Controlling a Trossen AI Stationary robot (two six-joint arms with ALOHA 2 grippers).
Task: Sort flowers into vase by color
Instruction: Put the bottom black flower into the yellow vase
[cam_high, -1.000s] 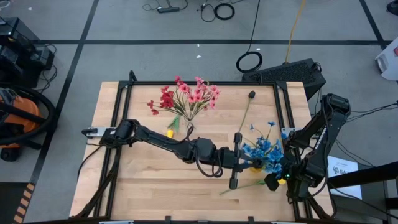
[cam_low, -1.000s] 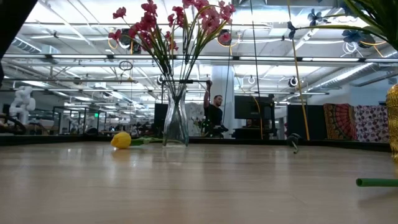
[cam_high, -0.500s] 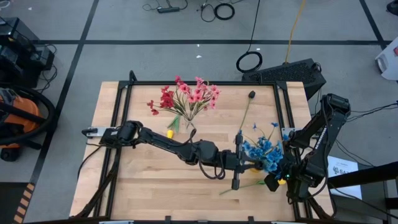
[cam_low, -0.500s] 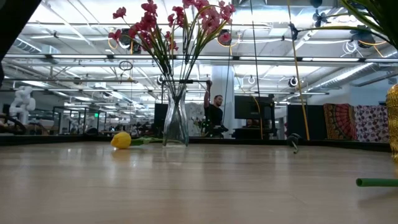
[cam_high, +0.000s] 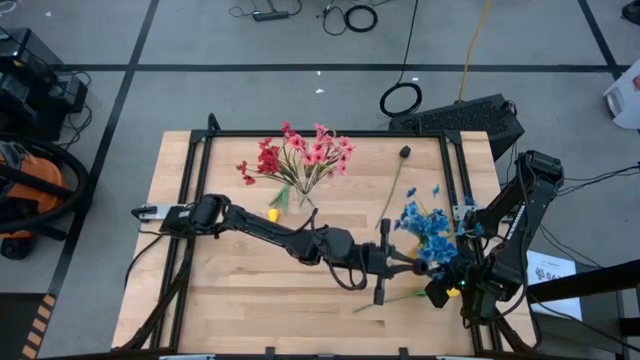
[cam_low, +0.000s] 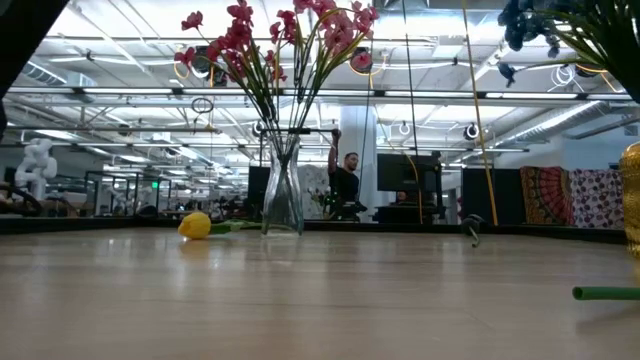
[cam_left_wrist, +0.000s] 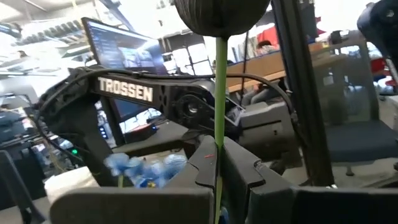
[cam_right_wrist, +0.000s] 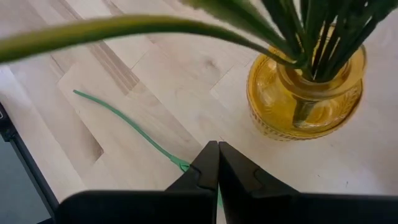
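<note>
Clear glass vase stands toward the back-left of the wooden tabletop, a yellow bud lying just left of it. Amber glass vase sits near the right edge, a loose green stem lying in front.

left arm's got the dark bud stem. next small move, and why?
Probably carry it toward the yellow vase and lower the stem in. The left end effector is shut on the dark bud flower, the blue flowers already stand there, and the right end effector waits shut nearby.
</note>
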